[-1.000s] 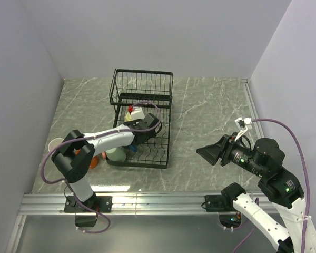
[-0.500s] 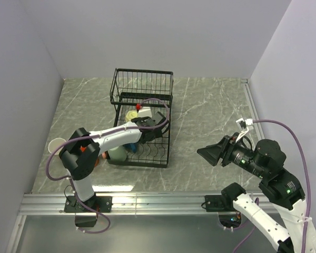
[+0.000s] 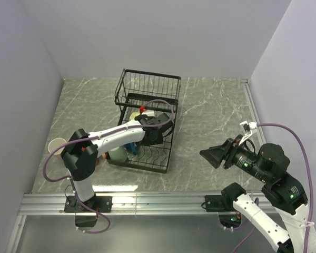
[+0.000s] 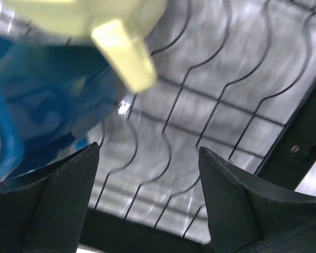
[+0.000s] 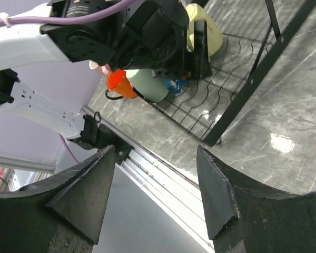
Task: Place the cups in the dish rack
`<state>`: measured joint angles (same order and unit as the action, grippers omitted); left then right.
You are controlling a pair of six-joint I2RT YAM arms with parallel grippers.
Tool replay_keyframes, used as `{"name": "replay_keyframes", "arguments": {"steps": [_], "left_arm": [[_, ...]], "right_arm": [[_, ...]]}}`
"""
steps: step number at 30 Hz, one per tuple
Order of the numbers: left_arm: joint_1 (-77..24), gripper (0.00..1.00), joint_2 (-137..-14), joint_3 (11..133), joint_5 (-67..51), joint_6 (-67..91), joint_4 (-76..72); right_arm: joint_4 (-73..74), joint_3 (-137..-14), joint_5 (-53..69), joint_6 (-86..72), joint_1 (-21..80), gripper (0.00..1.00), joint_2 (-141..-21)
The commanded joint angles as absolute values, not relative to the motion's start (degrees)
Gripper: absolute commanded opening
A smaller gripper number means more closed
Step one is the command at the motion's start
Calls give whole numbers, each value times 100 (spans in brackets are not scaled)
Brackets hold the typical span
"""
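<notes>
The black wire dish rack (image 3: 150,80) stands at mid-table, turned slightly askew. My left gripper (image 3: 153,138) is open and empty, low over the rack's wavy wire floor (image 4: 221,105). A yellow-green cup (image 4: 124,52) and a blue cup (image 4: 37,105) lie just beyond its fingers in the left wrist view. The right wrist view shows the yellow-green cup (image 5: 206,30) inside the rack (image 5: 242,89). A pale green cup (image 3: 116,154), a blue cup (image 3: 131,148) and an orange cup (image 3: 96,161) crowd the rack's near left corner. My right gripper (image 3: 210,154) is open and empty, above the table at the right.
A cream-white cup (image 3: 57,145) stands on the marble table by the left wall. The left arm's purple cable (image 3: 160,103) loops over the rack. A metal rail (image 3: 163,203) runs along the near edge. Walls close in left, right and behind.
The left gripper has moved right inside the rack. The rack has slid and turned to the right with it. The right arm has barely moved.
</notes>
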<state>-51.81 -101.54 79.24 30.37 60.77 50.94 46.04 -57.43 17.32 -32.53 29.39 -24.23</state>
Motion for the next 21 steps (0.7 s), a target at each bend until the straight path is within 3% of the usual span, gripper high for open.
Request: {"name": "replay_keyframes", "arguments": {"steps": [1, 8, 15, 21], "left_arm": [[-5589, 81, -9492, 8982, 3884, 5844, 5070], [-5722, 82, -8790, 8677, 3657, 5986, 5292], [-5695, 85, -7850, 7840, 2630, 5213, 3938], [-5687, 84, -8199, 7858, 2584, 5317, 4394]], "right_arm": [[4518, -5722, 1643, -3182, 2962, 70, -2347], [4254, -5380, 1801, -3392, 2962, 70, -2277], [3990, -5150, 2021, -3533, 2971, 69, -2329], [3946, -5115, 2048, -3568, 2962, 69, -2338]]}}
